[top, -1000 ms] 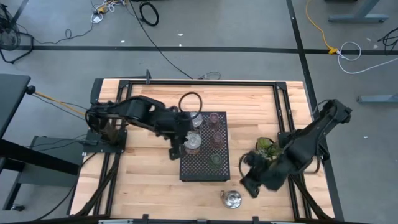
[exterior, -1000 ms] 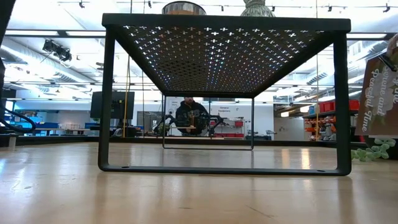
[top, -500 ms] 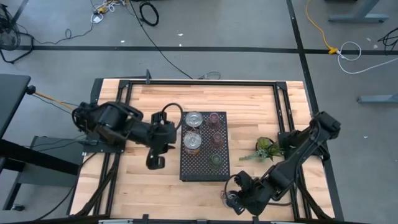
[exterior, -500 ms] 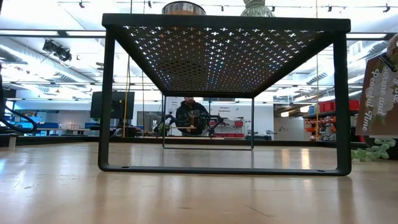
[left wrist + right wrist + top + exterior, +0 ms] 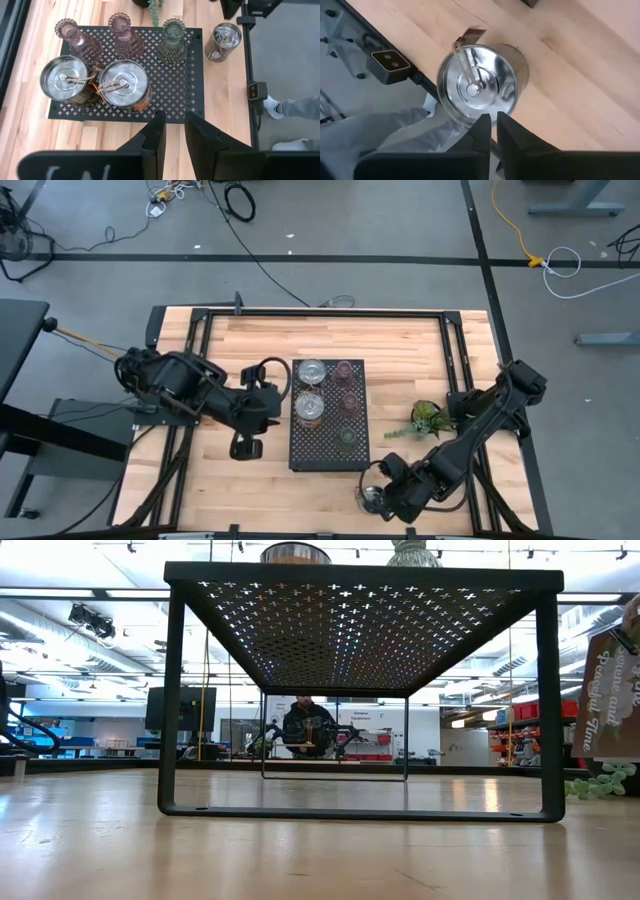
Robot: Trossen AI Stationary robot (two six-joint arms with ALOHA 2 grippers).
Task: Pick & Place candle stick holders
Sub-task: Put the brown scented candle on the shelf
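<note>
tray (image 5: 328, 450): holds 5 holders
lone silver holder (image 5: 479, 87): on table near front edge
right gripper (image 5: 493, 127): above it, nearly closed, empty
left gripper (image 5: 173, 131): beside tray, narrow gap, empty

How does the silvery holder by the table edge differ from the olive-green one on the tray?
The silvery holder stands alone on bare wood; the olive-green holder stands on the black tray. The silvery holder is a wide, shiny cup; the olive-green holder is narrow-necked and vase-shaped. Both stand upright.
</note>
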